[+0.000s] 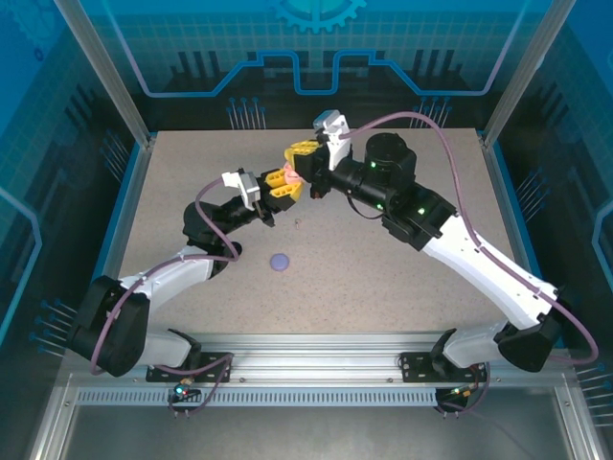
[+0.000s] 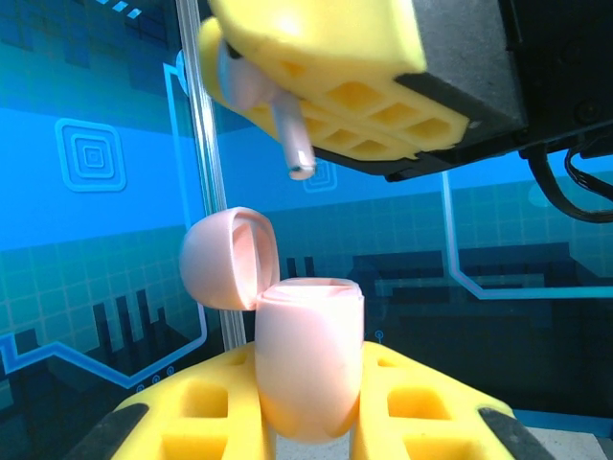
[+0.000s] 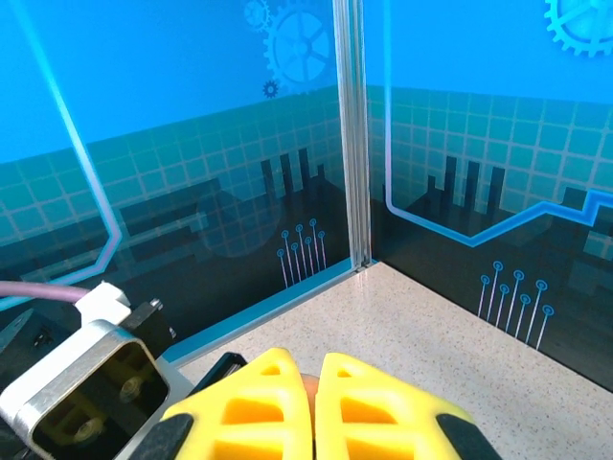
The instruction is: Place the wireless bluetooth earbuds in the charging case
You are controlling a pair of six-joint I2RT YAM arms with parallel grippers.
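Observation:
My left gripper (image 2: 308,376) is shut on a pale pink charging case (image 2: 308,335), held upright above the table with its lid (image 2: 228,259) swung open to the left. Directly above the case's open mouth hangs a pale pink earbud (image 2: 290,139), stem pointing down and still clear of the opening. My right gripper (image 2: 335,67) is shut on the earbud. From above, the left gripper (image 1: 278,189) and right gripper (image 1: 300,160) meet over the table's middle with the case (image 1: 285,176) between them. In the right wrist view, the right gripper (image 3: 314,374) has its yellow fingers together on a sliver of pink.
A round purple case (image 1: 280,261) lies on the speckled table nearer the arm bases. A tiny dark item (image 1: 299,222) sits just below the grippers. Blue panel walls and aluminium corner posts (image 3: 351,134) enclose the table.

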